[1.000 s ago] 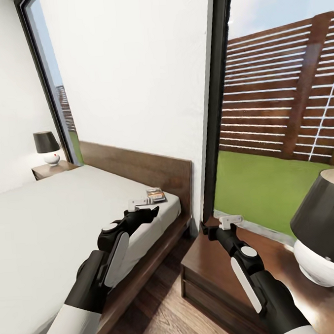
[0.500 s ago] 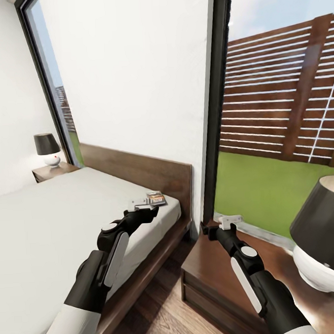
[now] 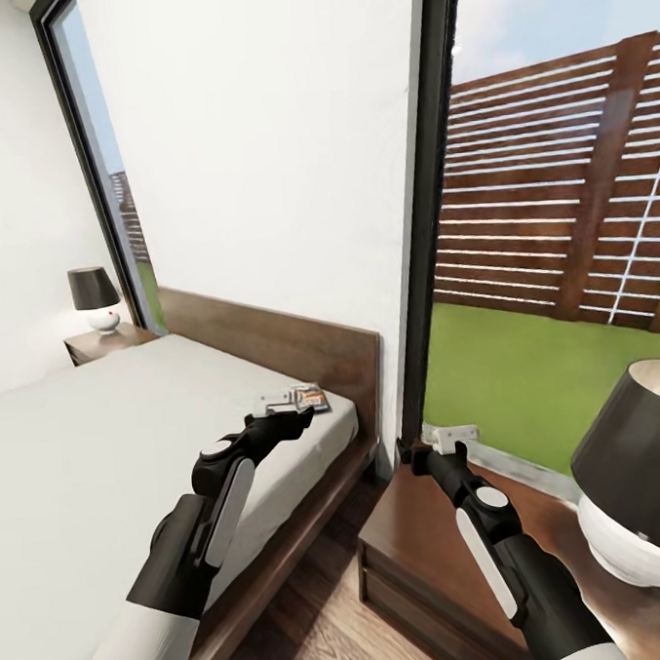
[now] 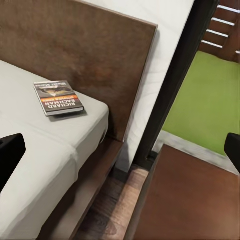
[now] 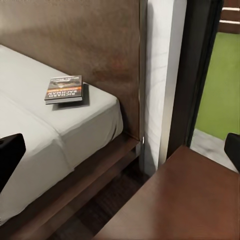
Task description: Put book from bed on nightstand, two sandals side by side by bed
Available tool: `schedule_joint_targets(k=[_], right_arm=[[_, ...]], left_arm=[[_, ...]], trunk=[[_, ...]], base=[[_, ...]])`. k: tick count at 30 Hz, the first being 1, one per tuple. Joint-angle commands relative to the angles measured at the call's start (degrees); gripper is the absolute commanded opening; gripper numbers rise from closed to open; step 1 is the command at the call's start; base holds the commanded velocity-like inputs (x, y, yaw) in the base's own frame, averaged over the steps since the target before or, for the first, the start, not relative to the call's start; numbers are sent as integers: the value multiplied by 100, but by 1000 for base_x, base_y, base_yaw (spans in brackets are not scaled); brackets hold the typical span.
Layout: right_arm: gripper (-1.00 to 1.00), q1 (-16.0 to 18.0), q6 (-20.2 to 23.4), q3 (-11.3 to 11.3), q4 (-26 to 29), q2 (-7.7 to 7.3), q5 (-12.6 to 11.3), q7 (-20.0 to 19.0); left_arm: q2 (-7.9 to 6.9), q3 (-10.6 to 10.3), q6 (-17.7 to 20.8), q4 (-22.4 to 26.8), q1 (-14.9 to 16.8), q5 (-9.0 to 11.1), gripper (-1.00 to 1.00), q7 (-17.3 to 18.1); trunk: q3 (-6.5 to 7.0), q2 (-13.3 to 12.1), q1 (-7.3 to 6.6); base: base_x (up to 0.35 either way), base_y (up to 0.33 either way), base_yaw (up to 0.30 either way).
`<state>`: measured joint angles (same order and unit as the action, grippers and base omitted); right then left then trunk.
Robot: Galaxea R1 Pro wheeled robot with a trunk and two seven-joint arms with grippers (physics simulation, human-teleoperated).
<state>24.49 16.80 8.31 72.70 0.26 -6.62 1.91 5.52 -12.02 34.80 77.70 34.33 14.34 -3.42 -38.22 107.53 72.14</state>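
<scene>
Nearest me, low right of frame, the right black-fingered gripper (image 3: 454, 434) hovered over the glossy dark reddish-brown nightstand (image 3: 430, 529), fingers apart, holding nothing. At centre the left black-fingered gripper (image 3: 281, 402), also spread, hung just short of the small thin grey paperback book (image 3: 310, 397) near the pale mattress bed's (image 3: 74, 453) corner. Closing early, I judged, might nudge it off the edge.

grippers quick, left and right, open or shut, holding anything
Left gripper: open, empty, above the bed just short of the book.
Right gripper: open, empty, over the nightstand.
</scene>
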Motion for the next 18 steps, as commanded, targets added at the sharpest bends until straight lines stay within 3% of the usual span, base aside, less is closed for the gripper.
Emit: schedule_joint_targets(k=[1, 18], right_arm=[[100, 3, 25, 4, 8, -1, -59, 20], [100, 3, 25, 4, 8, 0, -59, 20]], left_arm=[[0, -4, 28, 7, 4, 55, 100, -36], [26, -20, 44, 34, 4, 55, 100, -36]], trunk=[[12, -39, -23], [317, -720, -397]], base=[[0, 0, 0], [0, 0, 0]])
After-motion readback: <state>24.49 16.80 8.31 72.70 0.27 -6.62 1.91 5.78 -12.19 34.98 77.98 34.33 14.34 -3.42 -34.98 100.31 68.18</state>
